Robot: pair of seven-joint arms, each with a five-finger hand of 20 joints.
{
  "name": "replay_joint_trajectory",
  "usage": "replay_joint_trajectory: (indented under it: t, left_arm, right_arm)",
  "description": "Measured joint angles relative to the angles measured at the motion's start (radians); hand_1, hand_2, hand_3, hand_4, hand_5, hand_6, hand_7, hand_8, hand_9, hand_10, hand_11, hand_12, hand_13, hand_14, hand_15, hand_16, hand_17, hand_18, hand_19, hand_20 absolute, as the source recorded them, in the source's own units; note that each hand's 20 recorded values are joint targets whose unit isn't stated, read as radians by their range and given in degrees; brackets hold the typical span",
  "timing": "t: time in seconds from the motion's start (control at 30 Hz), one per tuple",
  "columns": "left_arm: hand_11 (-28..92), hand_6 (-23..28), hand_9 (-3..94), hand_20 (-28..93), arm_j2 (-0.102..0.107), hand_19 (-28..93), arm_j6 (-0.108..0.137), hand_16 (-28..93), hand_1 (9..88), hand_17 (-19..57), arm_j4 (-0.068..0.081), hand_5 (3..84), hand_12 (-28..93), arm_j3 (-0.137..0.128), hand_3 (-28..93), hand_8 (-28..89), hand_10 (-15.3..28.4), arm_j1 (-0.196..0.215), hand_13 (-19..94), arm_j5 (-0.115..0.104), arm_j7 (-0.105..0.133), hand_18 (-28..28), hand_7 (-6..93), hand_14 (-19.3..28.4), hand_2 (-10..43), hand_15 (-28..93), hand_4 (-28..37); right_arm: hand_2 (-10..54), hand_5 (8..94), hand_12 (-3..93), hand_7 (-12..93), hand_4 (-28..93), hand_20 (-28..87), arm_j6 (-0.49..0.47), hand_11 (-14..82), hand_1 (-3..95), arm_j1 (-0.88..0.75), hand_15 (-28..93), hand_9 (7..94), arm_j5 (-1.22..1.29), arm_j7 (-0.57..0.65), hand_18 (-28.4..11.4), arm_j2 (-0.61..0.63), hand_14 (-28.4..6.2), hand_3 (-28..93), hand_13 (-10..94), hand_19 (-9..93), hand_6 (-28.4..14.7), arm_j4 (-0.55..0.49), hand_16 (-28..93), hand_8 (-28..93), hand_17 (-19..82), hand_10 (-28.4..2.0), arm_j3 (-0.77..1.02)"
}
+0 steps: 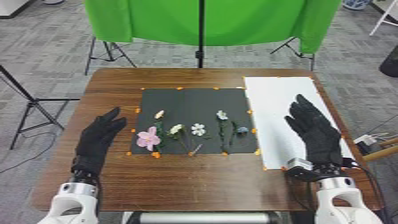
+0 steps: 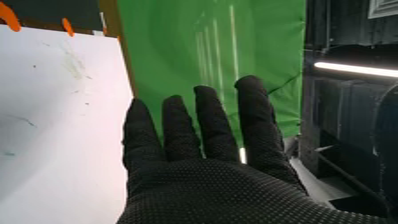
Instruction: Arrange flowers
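Black right robot hand (image 1: pixel 315 134) outstretched

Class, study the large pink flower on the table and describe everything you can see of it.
The pink flower is the largest bloom here, with broad, pale pink petals spread open. It lies on the dark sheet, near that sheet's left edge and towards the robot. A narrow cream flower lies beyond it; whether their stems touch is unclear. Neither hand touches it. Whether it is real or artificial cannot be told.
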Motion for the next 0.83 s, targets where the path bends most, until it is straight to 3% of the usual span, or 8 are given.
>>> replay_joint_trajectory:
  t: [0.33, 0.83]
  left_arm:
    - [15, 3.5, 43.7, 17, -0.008, 1, -0.001, 3, 19.4, 4.2, -0.006, 41.5, 13, -0.004, 64, -6, 12.6, 0.010, 33, 0.004, 0.001, 11.0, 6.7, 14.1, 3.1, 9, -27.8]
    - [15, 3.4, 43.9, 17, -0.017, 1, -0.003, 3, 19.3, 4.1, -0.011, 41.8, 13, -0.011, 64, -6, 12.7, 0.023, 33, 0.003, 0.001, 11.2, 6.9, 14.4, 3.0, 9, -27.9]
  right_arm:
    - [-3.5, 35.2, 10.8, 9, -16, 24, -0.002, 2.2, 6.0, -0.004, 6, 32.5, -0.005, 0.014, -15.3, -0.008, -13.0, 78, 27, 1, 0.2, -0.011, 13, -7, 16, -13.0, -0.002]
    - [-3.3, 40.6, 11.1, 10, -16, 24, -0.050, 2.7, 5.8, -0.005, 7, 34.5, -0.014, 0.034, -15.4, -0.019, -13.1, 78, 26, 2, -0.1, -0.015, 13, -7, 16, -13.4, 0.005]
